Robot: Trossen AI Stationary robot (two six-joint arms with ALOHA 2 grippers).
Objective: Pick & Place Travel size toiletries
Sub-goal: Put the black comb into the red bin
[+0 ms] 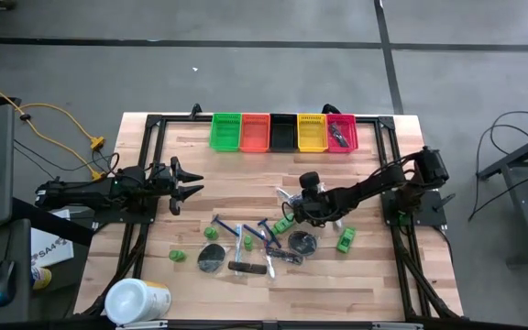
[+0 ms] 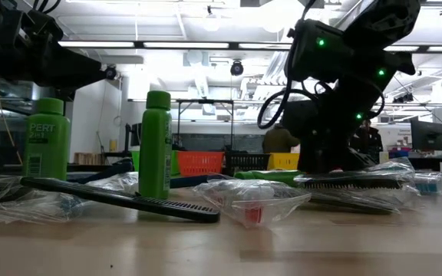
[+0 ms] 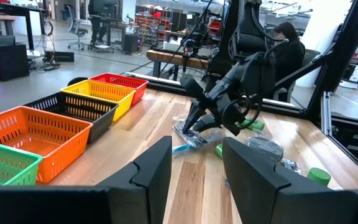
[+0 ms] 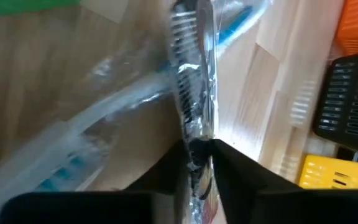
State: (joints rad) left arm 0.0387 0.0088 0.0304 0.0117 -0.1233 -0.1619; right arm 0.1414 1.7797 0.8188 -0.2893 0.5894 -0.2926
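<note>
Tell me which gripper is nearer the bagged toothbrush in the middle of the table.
Right. The right gripper is down beside the bagged toothbrush, jaws closing on a bagged black comb. The left gripper hovers well off to the side, near the table's left edge, jaws apart and empty.

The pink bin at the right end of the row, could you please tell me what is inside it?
Seen from above, the pink bin holds some small dark items lying on its floor. What they are cannot be told, and anything beneath them is covered.
</note>
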